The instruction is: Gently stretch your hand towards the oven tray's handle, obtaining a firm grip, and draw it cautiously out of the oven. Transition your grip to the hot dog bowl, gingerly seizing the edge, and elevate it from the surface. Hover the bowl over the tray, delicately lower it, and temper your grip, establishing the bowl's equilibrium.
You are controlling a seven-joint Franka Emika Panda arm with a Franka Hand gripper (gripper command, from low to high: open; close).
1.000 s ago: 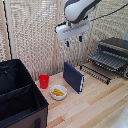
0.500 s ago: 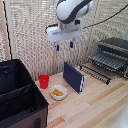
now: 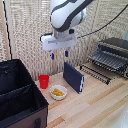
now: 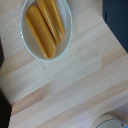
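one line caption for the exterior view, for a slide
Open gripper hovers above the hot dog bowl and book; oven tray already pulled out.

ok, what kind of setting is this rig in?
Probably a mock kitchen counter in a lab: a toaster oven with its wire rack pulled out, a white bowl of hot dogs beside a red cup, all on a light wooden tabletop.

A light wooden table (image 3: pixel 95 102) of long pale planks fills the near part of the scene. Behind it, on the far side, stands a beige woven screen wall (image 3: pixel 27 40) with a fine lattice pattern. The light is soft and even, throwing only faint shadows onto the wood.
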